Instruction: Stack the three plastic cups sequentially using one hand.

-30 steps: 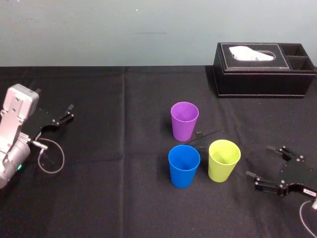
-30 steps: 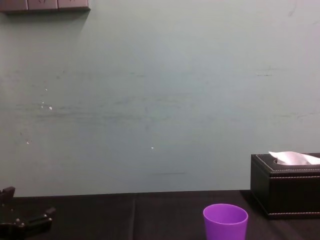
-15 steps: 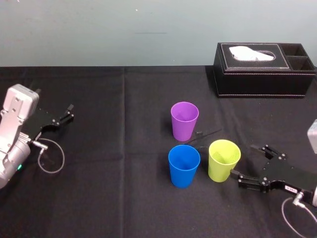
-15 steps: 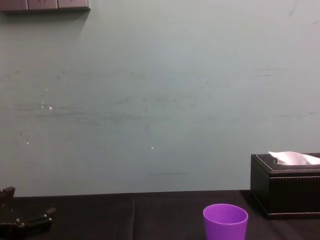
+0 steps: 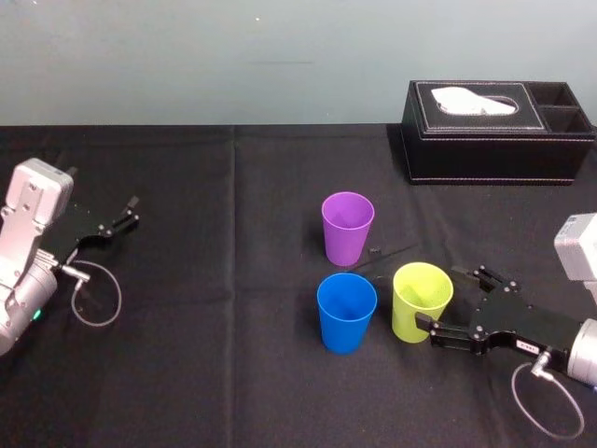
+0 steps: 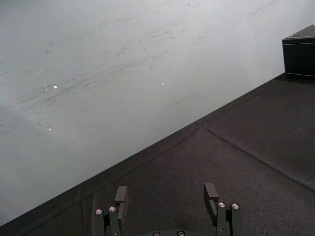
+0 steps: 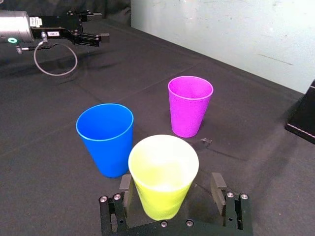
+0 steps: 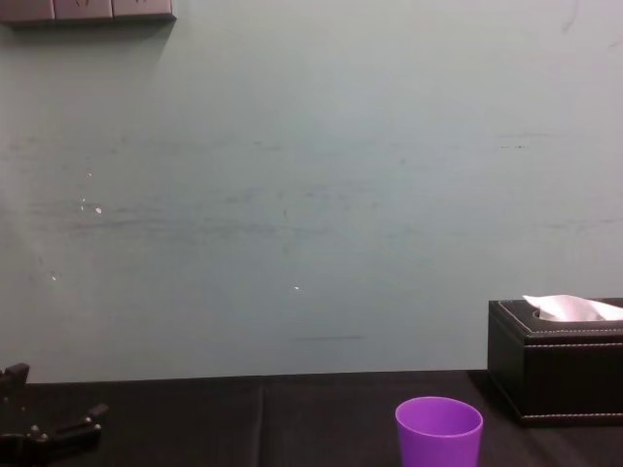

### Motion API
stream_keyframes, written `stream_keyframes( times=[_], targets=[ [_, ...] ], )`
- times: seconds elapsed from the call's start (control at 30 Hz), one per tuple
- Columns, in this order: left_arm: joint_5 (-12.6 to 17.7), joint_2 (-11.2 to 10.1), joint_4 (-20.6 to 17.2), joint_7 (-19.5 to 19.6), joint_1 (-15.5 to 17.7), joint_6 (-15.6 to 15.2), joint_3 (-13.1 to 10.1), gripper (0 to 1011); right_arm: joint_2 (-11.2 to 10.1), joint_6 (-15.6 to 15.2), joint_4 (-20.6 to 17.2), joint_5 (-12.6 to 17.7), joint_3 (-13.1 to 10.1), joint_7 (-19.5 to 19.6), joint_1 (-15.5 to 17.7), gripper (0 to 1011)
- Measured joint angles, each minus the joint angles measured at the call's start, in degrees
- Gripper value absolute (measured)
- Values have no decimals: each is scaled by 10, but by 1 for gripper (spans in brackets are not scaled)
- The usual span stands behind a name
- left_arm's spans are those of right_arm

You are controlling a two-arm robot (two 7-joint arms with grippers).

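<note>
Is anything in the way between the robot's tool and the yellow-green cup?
No, nothing visible is. The right tool is open with a finger on each side of the yellow-green cup; the blue cup stands beside it, apart. The left tool sits parked far left.

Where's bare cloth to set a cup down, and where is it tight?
Free: wide cloth between left gripper and blue cup; also the strip between purple cup and tissue box. Tight: around the three cups, right gripper open astride the green cup.
</note>
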State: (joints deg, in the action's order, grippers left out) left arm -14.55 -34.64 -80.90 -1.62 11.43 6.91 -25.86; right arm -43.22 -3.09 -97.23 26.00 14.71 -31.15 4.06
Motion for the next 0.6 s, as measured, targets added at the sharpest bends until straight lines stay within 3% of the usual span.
stream_keyframes(
  times=[0.6],
  targets=[
    [0, 0, 0, 0, 0, 0, 0, 1012, 23, -8, 24, -6, 27, -1, -33, 1003]
  ],
)
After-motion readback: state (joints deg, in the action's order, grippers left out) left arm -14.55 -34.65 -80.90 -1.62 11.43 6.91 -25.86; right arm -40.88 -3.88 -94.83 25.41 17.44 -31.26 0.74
